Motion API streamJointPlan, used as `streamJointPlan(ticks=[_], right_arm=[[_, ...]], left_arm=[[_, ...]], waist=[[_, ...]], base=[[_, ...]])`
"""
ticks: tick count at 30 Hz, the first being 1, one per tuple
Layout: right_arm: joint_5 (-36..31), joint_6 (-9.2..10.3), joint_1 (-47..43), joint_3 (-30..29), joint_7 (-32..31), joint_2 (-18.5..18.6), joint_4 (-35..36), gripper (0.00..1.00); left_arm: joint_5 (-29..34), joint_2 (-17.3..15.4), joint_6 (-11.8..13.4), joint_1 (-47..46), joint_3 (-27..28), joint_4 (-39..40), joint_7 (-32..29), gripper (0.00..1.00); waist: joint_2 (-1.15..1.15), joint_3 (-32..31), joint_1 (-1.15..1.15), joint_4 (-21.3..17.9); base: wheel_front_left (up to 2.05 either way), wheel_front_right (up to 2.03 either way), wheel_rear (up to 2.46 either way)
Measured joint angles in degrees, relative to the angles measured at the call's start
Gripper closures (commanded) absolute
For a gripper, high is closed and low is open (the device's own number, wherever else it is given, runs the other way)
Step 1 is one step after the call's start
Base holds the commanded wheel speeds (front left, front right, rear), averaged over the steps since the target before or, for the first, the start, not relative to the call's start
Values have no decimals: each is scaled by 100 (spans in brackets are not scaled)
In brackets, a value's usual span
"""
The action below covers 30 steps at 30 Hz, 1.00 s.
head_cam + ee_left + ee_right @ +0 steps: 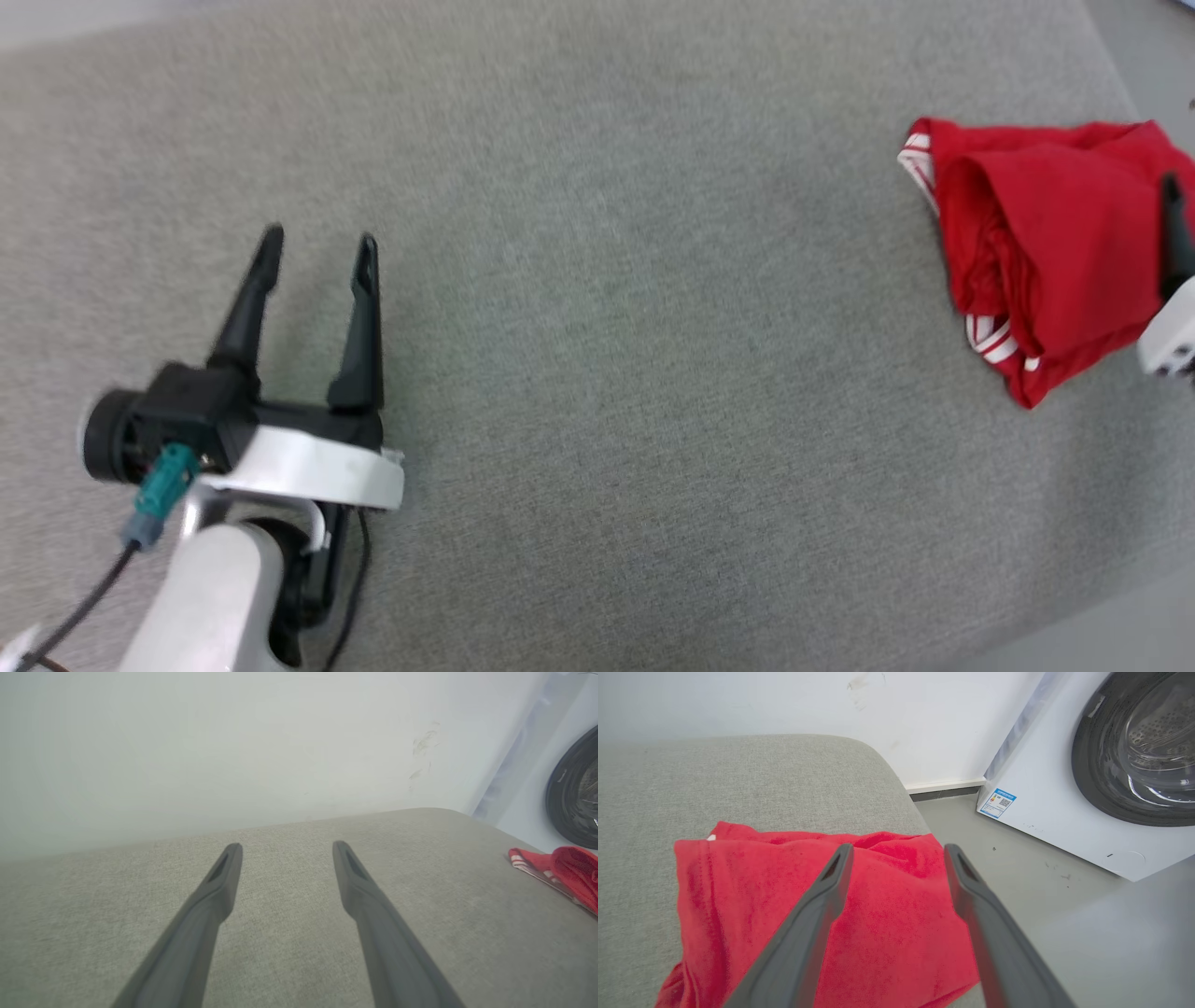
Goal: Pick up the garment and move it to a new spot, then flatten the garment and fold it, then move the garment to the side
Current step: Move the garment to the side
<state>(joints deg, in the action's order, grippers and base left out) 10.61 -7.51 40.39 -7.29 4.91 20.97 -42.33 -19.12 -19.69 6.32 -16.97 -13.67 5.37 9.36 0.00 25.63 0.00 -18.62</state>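
The garment (1046, 252) lies in a folded red bundle with red-and-white striped trim, near the right edge of the grey cushioned surface (597, 373). My right gripper (898, 849) hovers open just over the garment (878, 924), its two fingers spread and gripping none of the cloth. In the head view one of its dark fingers (1172, 224) shows at the far right edge, over the red cloth. Far off at the lower left, my left gripper (319, 243) stands open over bare fabric, nothing between its fingers. The left wrist view has the garment (570, 868) at its right edge, well away from the left gripper (287, 846).
A white washing machine (1064, 812) with a dark round door (1134, 746) stands on the grey floor (1017, 882) just beyond the surface's right end. A pale wall (233, 742) runs behind the surface. Bare fabric stretches between the two grippers.
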Motion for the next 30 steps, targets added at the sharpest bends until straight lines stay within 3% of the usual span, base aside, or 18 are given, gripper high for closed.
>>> streamJointPlan(ticks=[6,14,20,30], right_arm=[[151,0,-928,435,-24,-216,756,0],[374,0,-1981,893,-247,-657,1722,0],[230,-1,-2639,923,-219,-1047,2759,0],[-64,0,-3629,809,-414,-1371,4020,0]], left_arm=[[-216,237,41,455,-51,-350,204,0],[-345,337,109,886,-30,-657,333,0],[-443,336,164,1121,149,-915,445,0],[-544,319,280,1703,289,-969,495,0]], waist=[[0,-721,-1,160],[0,-1344,-2,752],[0,-1759,-1,1301],[0,-2269,-1,1472]], base=[[0,0,0],[0,0,0],[0,0,0],[0,0,0]])
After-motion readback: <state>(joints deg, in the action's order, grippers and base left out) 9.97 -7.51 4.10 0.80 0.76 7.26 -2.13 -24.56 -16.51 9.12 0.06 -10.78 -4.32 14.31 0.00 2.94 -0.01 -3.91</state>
